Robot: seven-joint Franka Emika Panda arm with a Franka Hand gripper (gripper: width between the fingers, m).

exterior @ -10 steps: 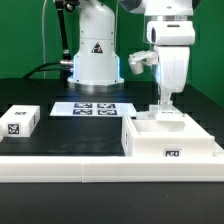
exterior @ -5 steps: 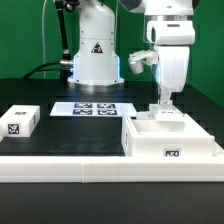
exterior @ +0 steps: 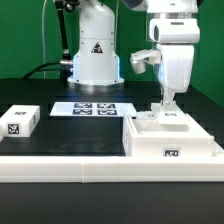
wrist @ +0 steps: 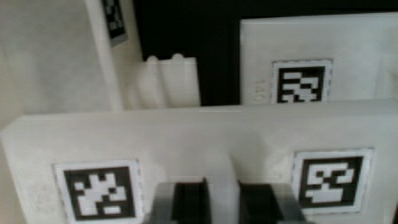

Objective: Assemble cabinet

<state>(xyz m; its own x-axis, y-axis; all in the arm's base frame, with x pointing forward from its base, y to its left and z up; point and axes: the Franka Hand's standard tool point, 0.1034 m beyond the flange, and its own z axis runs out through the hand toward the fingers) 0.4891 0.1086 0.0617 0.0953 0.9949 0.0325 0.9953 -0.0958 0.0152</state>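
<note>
Shifted since half a second ago: my arm nudges toward exterior view's right, cabinet unmoved. Cabinet (exterior: 172, 146) sits on table at exterior view's right, long axis across view, open side up. Gripper (exterior: 167, 104) points down, directly over its far wall, touching or nearly. Fingers (wrist: 189, 203) close together, thin white strip between; clamped or not, I cannot tell.
</note>
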